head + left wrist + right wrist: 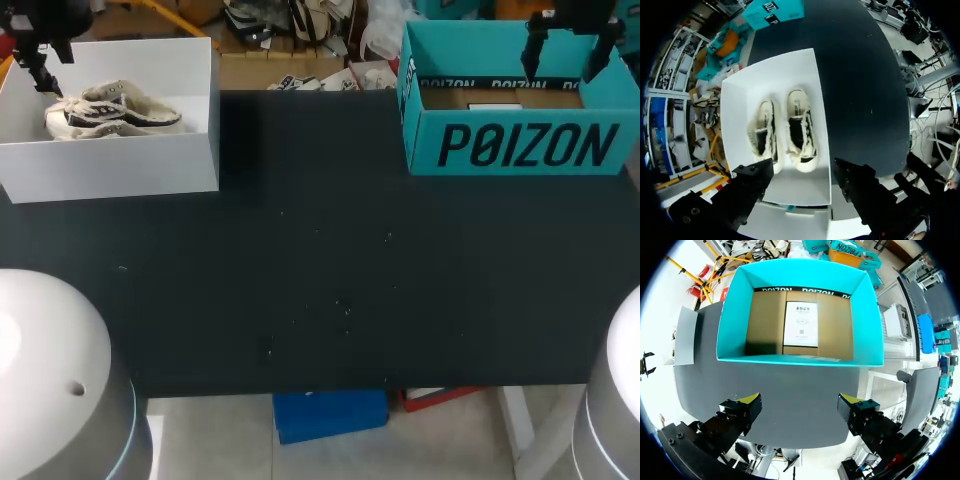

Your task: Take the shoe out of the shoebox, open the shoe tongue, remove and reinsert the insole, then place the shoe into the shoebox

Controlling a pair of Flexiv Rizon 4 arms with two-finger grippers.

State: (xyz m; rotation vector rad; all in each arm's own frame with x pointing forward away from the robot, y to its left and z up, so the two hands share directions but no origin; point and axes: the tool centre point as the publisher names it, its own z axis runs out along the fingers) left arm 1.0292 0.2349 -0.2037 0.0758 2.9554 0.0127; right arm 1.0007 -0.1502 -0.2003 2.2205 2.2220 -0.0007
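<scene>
Because the two shoes (800,125) were laid side by side, close together, in the white box (735,115), both could be caught at once, or the light box could be dragged. They were laid longways along the box; the toes pointed left. The left gripper (802,172) was held wide open above them. The right gripper (800,400) was held open near the blue box (800,360).

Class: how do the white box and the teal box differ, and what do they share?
The white box holds two shoes; the teal box holds only a paper sheet. The white box is plain; the teal box bears large print. Both are open-topped.
</scene>
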